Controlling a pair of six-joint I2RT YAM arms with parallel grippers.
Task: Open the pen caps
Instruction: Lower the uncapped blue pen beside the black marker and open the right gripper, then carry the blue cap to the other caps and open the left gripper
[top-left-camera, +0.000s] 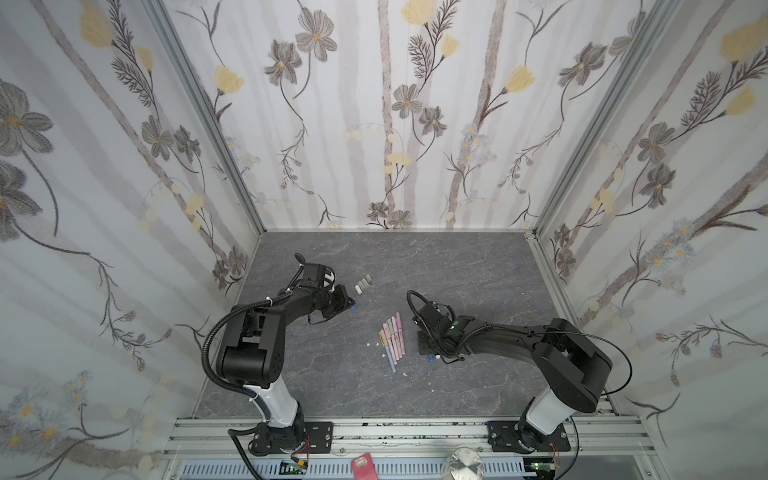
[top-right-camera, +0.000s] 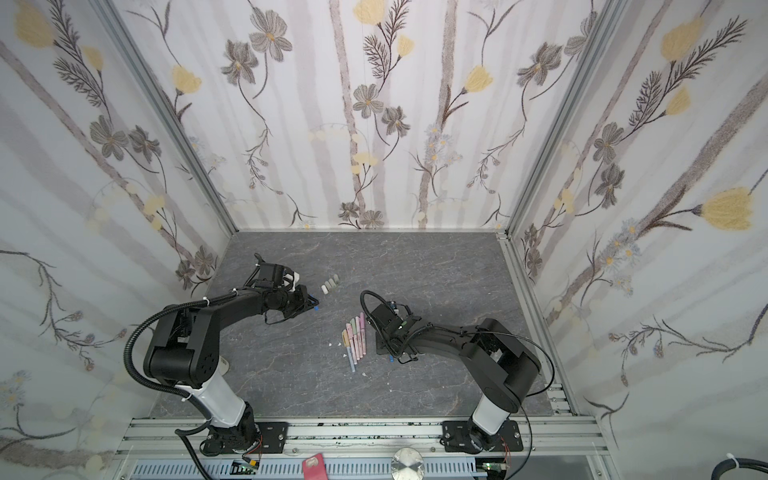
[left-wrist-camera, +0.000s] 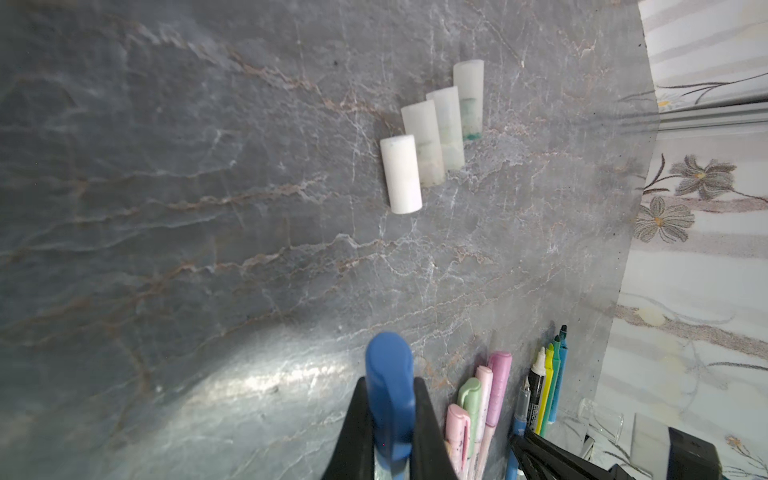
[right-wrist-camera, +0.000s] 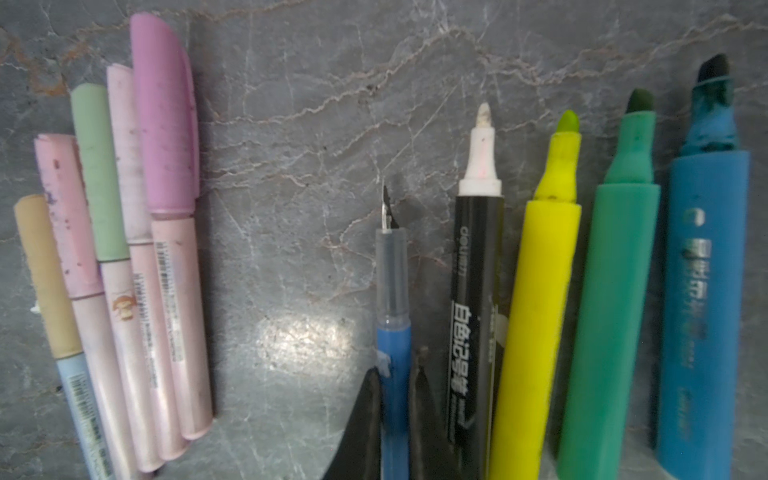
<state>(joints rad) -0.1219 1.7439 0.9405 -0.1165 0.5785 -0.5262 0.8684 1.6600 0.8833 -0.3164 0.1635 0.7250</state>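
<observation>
Left gripper (left-wrist-camera: 390, 382) first: its jaws are pinched tight on a blue cap (left-wrist-camera: 388, 357), held just above the grey marble table (left-wrist-camera: 166, 208). In a top view that gripper sits left of centre (top-left-camera: 351, 306), and just up and to the right of it lies the row of four loose white caps (top-left-camera: 362, 285), side by side.

Over to the right gripper (right-wrist-camera: 395, 370): narrow, its jaws close against the barrel of the blue pen (right-wrist-camera: 392, 291), nib bare. In both top views it sits right of centre, well apart from the left gripper. Beside that pen lie the uncapped ones: the black-white marker (right-wrist-camera: 478, 249), the yellow pen (right-wrist-camera: 540, 270), the green pen (right-wrist-camera: 615, 270) and the big blue marker (right-wrist-camera: 702, 270).

So this looks like the put-down step, with cap and pen separated. The next move calls for setting the blue cap down by the white row and releasing the pen into its line. After that, the five pastel pens (right-wrist-camera: 164, 124) in the middle of the top views, just left of the right gripper, all wear caps and wait their turn.
</observation>
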